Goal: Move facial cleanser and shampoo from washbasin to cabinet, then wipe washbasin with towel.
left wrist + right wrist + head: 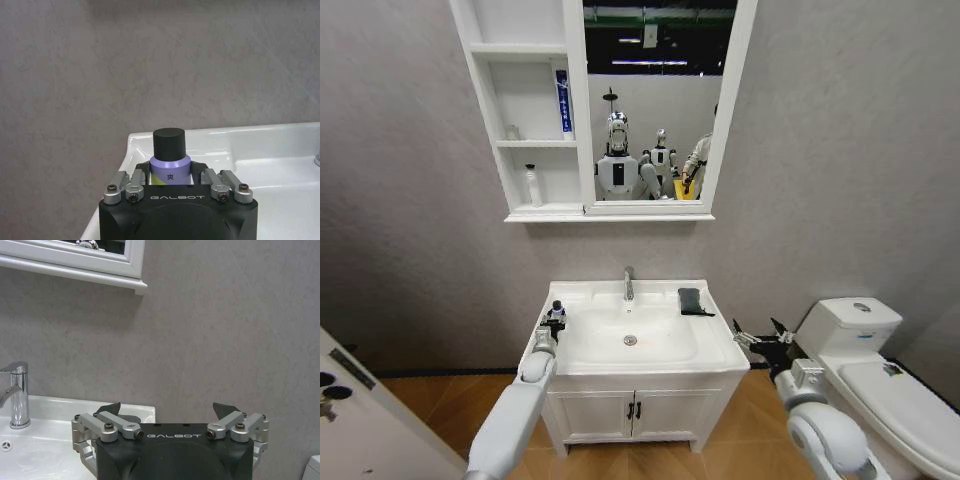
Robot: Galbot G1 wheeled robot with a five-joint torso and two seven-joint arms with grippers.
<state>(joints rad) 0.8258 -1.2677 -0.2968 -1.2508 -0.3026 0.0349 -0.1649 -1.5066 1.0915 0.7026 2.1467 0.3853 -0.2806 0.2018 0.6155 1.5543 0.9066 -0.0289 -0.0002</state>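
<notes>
My left gripper (170, 172) squeezes the purple bottle (170, 170) on the washbasin (720, 345); my right gripper (760, 338) waits wide open.

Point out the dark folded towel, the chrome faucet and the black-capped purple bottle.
dark folded towel (693, 300), head view, cloth's middle.
chrome faucet (18, 395), right wrist view, upright body.
black-capped purple bottle (169, 143), left wrist view, cap.

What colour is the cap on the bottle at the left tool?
Black cap, clearest in the left wrist view.
</notes>
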